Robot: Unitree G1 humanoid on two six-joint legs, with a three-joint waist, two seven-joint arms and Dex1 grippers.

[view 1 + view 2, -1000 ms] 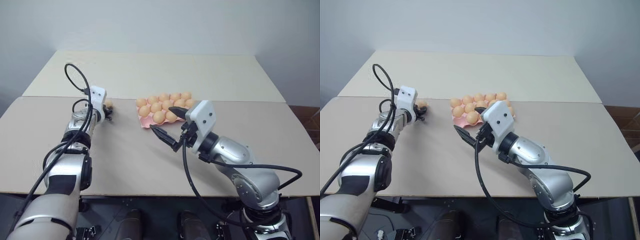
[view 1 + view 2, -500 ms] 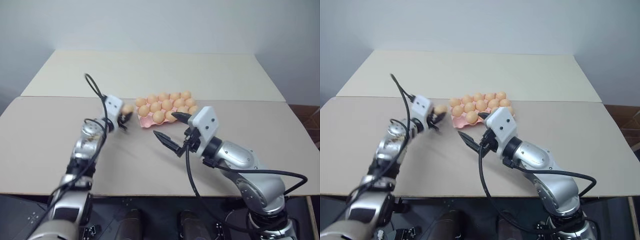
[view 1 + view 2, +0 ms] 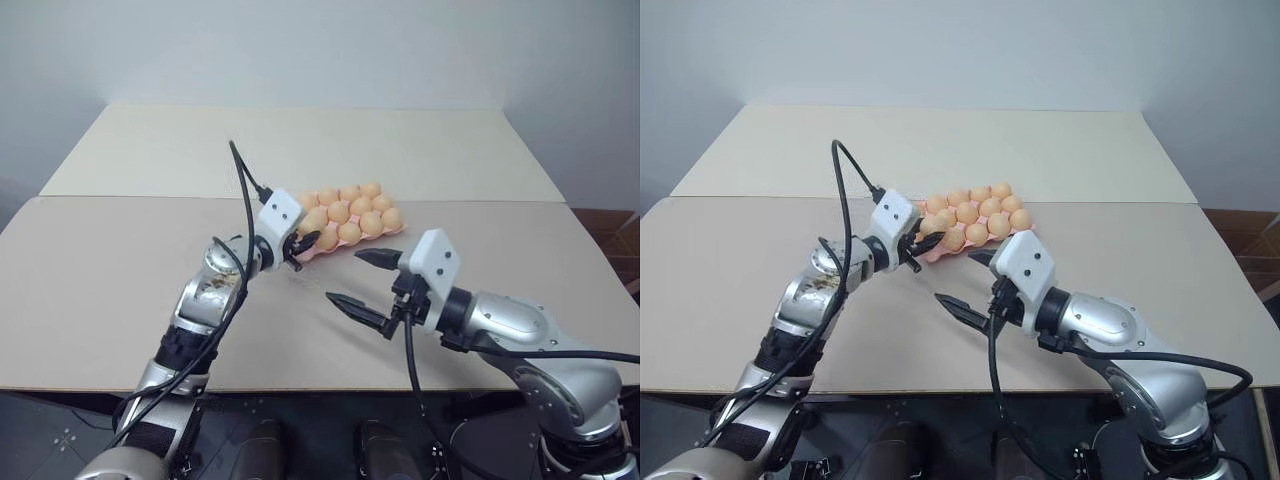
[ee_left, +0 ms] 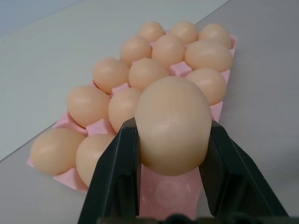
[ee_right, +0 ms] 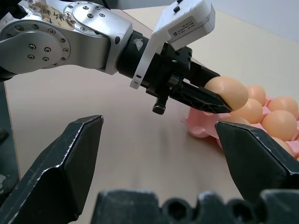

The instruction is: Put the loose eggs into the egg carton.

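My left gripper (image 4: 170,154) has swung in from the far left of the table, where it was a second ago, across to the near left corner of the egg carton (image 3: 362,241), carrying the egg (image 4: 173,125) clamped between its two black fingers the whole way. It now hangs over the carton's one bare pink cup at that corner, the egg raised above it and not yet set down. My right gripper (image 3: 365,283), its fingers spread wide as before, has drawn back from the carton toward me and a little to the right, so it now sits clear of the carton's front edge.
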